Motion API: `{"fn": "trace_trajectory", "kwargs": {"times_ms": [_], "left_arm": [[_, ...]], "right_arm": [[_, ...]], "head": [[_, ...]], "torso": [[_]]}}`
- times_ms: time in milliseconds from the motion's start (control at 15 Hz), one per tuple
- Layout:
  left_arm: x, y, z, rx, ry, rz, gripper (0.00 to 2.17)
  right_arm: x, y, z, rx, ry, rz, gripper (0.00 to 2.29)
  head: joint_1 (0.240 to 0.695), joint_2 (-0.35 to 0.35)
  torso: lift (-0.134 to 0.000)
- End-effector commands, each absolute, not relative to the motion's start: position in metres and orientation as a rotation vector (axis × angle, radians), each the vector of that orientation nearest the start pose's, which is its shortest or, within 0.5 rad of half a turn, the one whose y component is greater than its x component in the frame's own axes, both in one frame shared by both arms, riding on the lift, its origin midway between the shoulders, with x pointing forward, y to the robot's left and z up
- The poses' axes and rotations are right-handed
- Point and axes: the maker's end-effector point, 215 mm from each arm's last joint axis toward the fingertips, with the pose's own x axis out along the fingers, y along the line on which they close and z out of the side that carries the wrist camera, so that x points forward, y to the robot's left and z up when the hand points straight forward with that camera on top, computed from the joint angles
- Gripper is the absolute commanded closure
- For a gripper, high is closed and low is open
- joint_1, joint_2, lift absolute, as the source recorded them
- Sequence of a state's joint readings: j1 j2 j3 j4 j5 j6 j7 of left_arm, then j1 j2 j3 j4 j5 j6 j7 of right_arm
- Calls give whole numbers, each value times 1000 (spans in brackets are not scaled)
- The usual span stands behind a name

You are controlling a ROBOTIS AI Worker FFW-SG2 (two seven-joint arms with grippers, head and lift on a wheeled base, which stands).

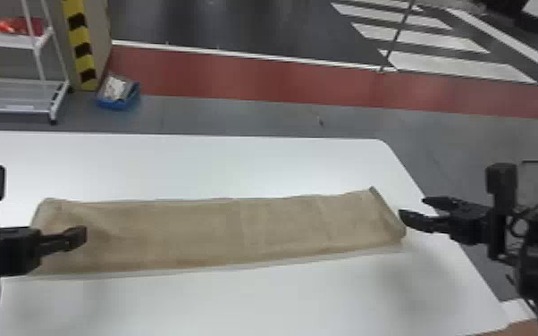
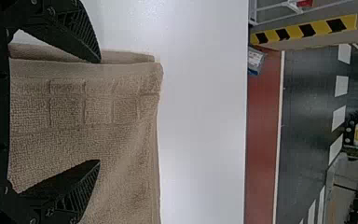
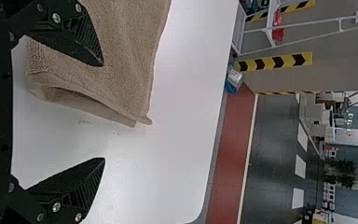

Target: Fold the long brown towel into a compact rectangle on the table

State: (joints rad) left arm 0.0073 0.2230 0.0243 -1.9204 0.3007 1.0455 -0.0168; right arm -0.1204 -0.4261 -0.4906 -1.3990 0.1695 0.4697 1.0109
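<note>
Long brown towel (image 1: 214, 232) lies flat on the white worktop (image 1: 245, 304), stretched left to right in one long strip, its right end stopping short of the worktop's right edge. A few faint creases run across it. It's layered: at the right end the right wrist view shows two edges with a slim gap between, and at the left end a lower layer peeks out past the upper one. Woven block pattern near that left end.

Left gripper (image 1: 78, 236) is over the towel's left end, fingers (image 2: 77, 35) wide apart, nothing held. Right gripper (image 1: 413, 207) is at the right end, also spread wide and empty; one finger (image 3: 81, 44) overlaps the towel in its wrist view, the other has white worktop behind it. Can't tell if either one touches the cloth.

Beyond the worktop: white shelf rack (image 1: 18, 96) at far left, yellow-black striped pillar (image 1: 80, 49) beside it, blue bin (image 1: 118, 98) on the floor by the pillar, red floor strip (image 1: 245, 76), white floor stripes (image 1: 451, 65) behind that.
</note>
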Motion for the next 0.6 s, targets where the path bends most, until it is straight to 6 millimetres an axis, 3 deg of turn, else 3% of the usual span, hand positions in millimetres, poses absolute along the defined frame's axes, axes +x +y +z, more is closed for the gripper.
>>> {"fn": "trace_trajectory", "kwargs": {"times_ms": [0, 533], "left_arm": [[521, 258, -441, -35, 705, -112, 140], [518, 258, -442, -32, 709, -116, 137]], "right_arm": [[517, -504, -402, -113, 554, 332, 188], [518, -501, -399, -113, 549, 330, 191]], "head": [[695, -258], [695, -251]], "torso": [[-124], [-124]]}}
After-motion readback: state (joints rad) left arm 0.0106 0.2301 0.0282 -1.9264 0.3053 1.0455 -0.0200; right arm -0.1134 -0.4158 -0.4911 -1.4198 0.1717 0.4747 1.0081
